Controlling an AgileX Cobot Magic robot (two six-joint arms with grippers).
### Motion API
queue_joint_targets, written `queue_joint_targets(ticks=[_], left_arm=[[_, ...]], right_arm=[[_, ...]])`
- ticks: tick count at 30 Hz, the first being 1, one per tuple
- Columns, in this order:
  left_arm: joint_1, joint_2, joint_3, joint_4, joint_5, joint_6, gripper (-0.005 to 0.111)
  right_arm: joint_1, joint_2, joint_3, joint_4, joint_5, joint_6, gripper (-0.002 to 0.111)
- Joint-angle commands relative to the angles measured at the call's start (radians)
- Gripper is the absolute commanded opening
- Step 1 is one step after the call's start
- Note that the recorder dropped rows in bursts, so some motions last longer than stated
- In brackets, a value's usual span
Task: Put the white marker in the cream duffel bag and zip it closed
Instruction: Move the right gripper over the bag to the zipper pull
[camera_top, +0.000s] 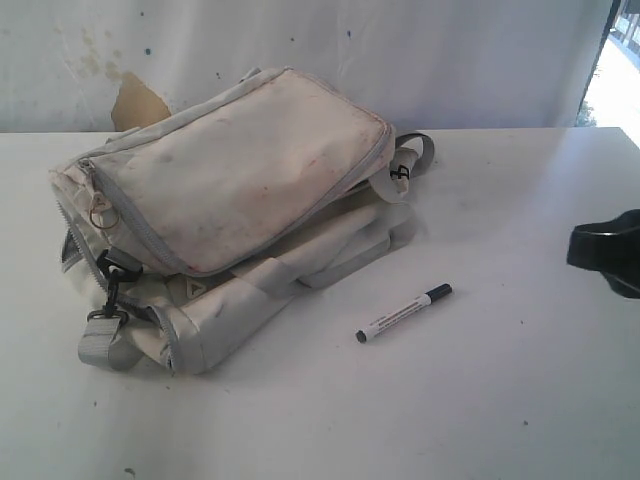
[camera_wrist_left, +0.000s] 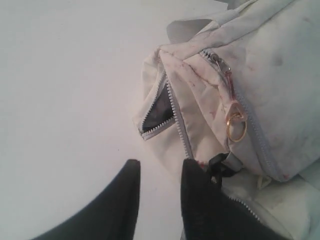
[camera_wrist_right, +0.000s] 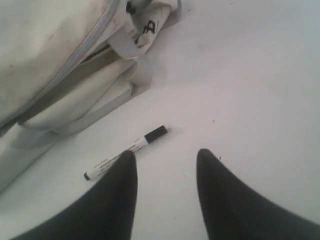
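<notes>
Hovering with my right claw (camera_wrist_right: 166, 152) partly open and empty, I see the white marker (camera_wrist_right: 142, 142) lying flat on the table (camera_top: 480, 400) just beside the cream duffel bag (camera_top: 240, 170), not touching it, one of my fingertips (camera_wrist_right: 126, 159) overlapping its barrel in the wrist view. My left claw (camera_wrist_left: 162, 162) is likewise parted and holds nothing, near the bag's end where a zipper gap (camera_wrist_left: 157, 112) shows dark lining. The pen is slim, round and smooth, the tabletop white and slick, so I judge an off-centre pinch could roll or squirt it away. The bag is soft, stained, slumped cloth, and its gap is narrow and sagging; the marker may catch on the grey zipper teeth or push the fabric shut. With nothing bracing it, tugging the slider by its metal ring (camera_wrist_left: 236, 125) could drag the whole bag instead of closing it.
</notes>
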Motion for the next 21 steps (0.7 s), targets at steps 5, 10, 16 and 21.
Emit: queue_joint_targets(ticks=[5, 10, 16, 21], left_arm=[[0.063, 0.121, -0.073, -0.031, -0.014, -0.043, 0.033], [0.136, 0.177, -0.078, -0.084, -0.021, -0.042, 0.033], [0.190, 0.242, -0.085, -0.229, -0.023, 0.037, 0.039], [0.231, 0.298, -0.108, -0.435, -0.006, 0.196, 0.052]], right_arm=[[0.116, 0.129, -0.094, 0.021, 0.024, -0.043, 0.051], [0.184, 0.207, -0.152, 0.036, 0.034, -0.043, 0.054], [0.288, 0.303, -0.234, 0.044, 0.034, -0.043, 0.054], [0.366, 0.390, -0.310, 0.044, 0.034, -0.043, 0.054]])
